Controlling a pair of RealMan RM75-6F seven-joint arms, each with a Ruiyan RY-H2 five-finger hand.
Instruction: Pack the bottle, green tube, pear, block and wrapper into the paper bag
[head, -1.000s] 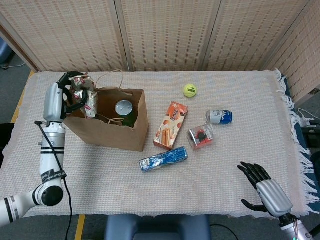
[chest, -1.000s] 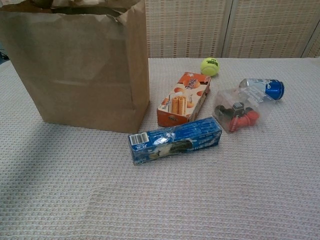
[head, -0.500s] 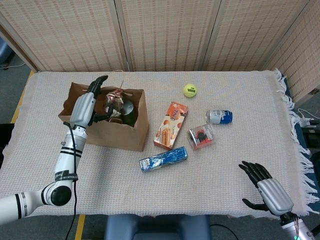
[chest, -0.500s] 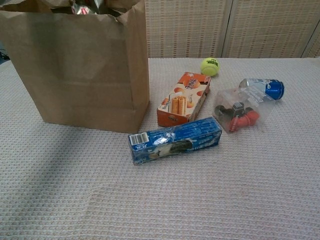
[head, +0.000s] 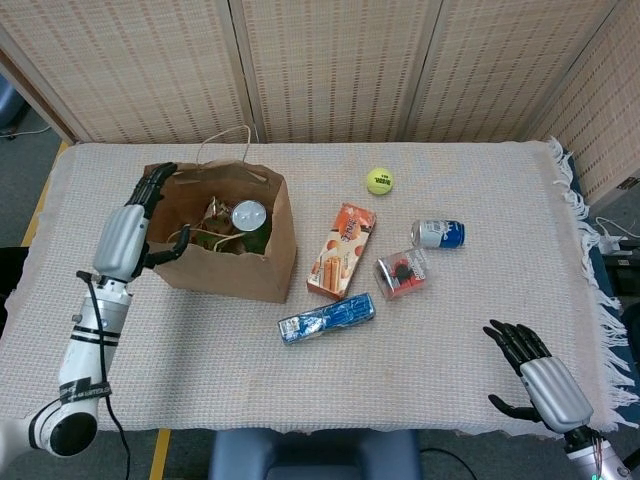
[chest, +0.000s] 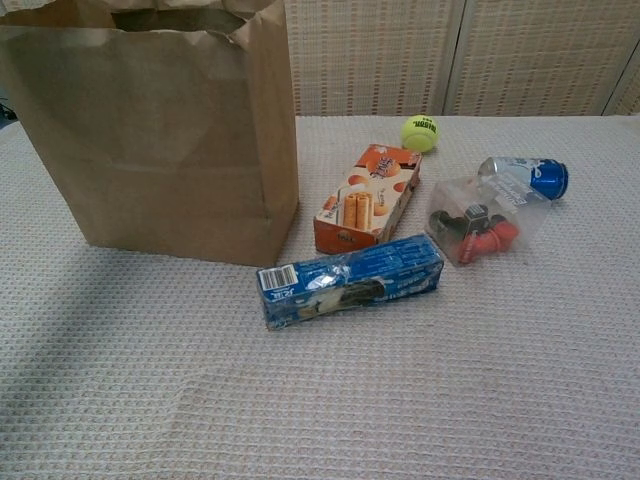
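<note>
The tabletop (head: 480, 320), under a woven cream cloth, carries everything. On it the paper bag (head: 262, 262) stands upright and open-topped, and it serves as the landmark. Inside the bag, the head view shows a dark bottle with a silvery cap (head: 248, 216) standing at the right, a crinkled wrapper (head: 217, 214) just left of it, and something green low on the bag's floor, though whether that is the pear or the tube cannot be told. The block cannot be made out.

The left robot hand (head: 135, 222) hangs at the bag's left wall, fingers spread over the rim, holding nothing. The right robot hand (head: 535, 375) sits far right of the bag near the front edge, fingers apart and likewise empty.

To the right of the bag lie an orange snack box (head: 341, 251), a blue foil packet (head: 326, 318) in front of it, a clear pouch with red pieces (head: 402, 273), a blue can (head: 438, 234) on its side, and a tennis ball (head: 379, 181) towards the back.

The packing looks nearly or wholly done. If the blue foil packet counts as a task item, its long axis runs roughly left to right, it lies right of the bag, and neither robot hand is clearly the nearer.
</note>
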